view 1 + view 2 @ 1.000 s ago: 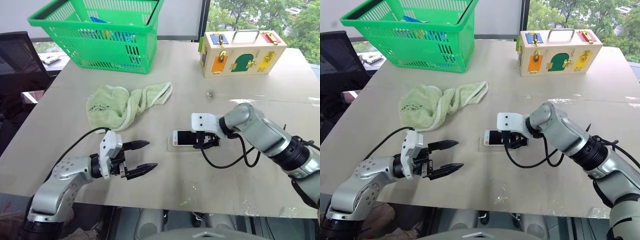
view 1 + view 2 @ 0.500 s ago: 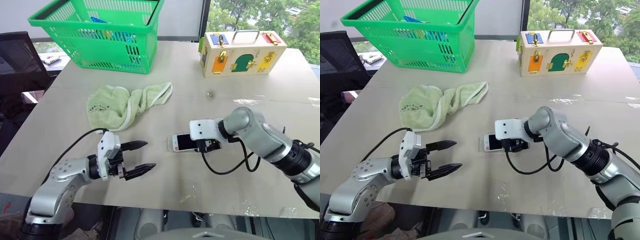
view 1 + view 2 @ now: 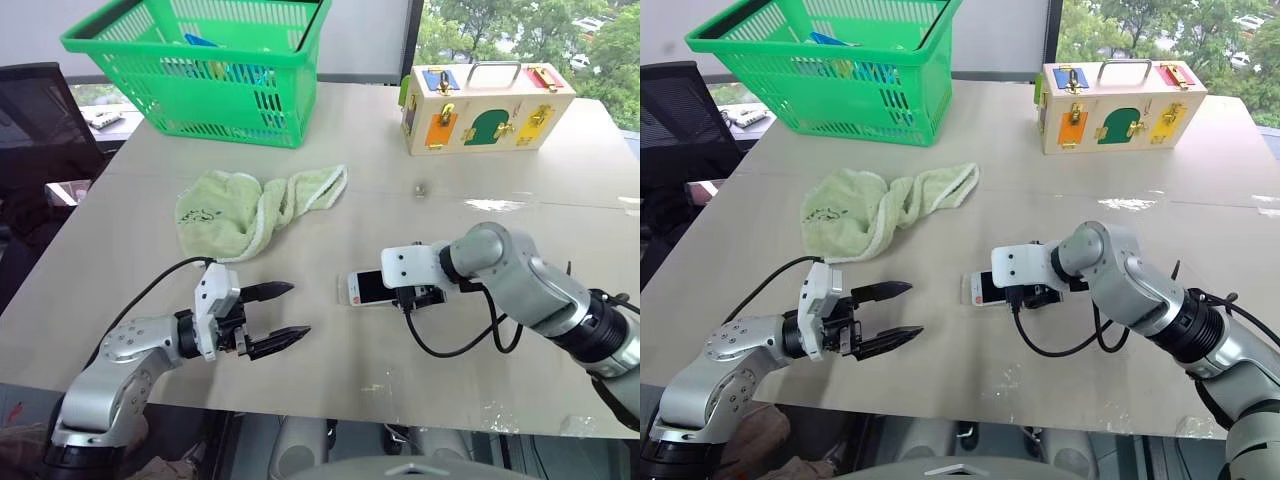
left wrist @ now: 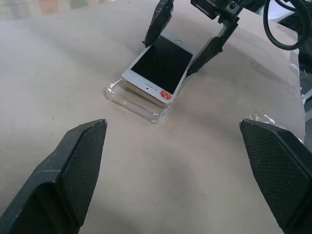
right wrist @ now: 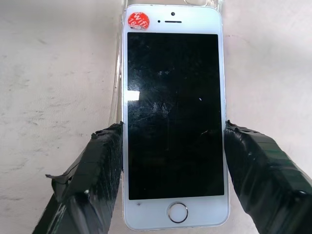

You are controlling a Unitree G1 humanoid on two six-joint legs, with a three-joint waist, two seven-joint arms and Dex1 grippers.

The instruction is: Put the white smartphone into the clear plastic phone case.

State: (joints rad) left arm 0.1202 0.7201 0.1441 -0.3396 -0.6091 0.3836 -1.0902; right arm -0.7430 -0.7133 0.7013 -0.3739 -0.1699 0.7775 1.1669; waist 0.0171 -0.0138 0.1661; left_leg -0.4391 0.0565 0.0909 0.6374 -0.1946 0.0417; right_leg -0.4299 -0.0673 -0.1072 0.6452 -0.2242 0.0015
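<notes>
Hovering nearest, the left gripper (image 3: 278, 316) is spreading wide and empty above the bench (image 3: 300, 375). Farther on, the right gripper (image 5: 171, 146) is pinching the white smartphone's (image 5: 174, 117) long edges, pressing it over the clear plastic phone case (image 4: 127, 97).

Even, bright daylight from the windows (image 3: 520, 30) behind the table (image 3: 150, 210); soft, short shadows. Faint sheen on the tabletop's far right. Head views sharp. White smartphone (image 5: 174, 122) screen shows a small glare patch and scratches; close fingers (image 4: 73, 175) slightly soft
</notes>
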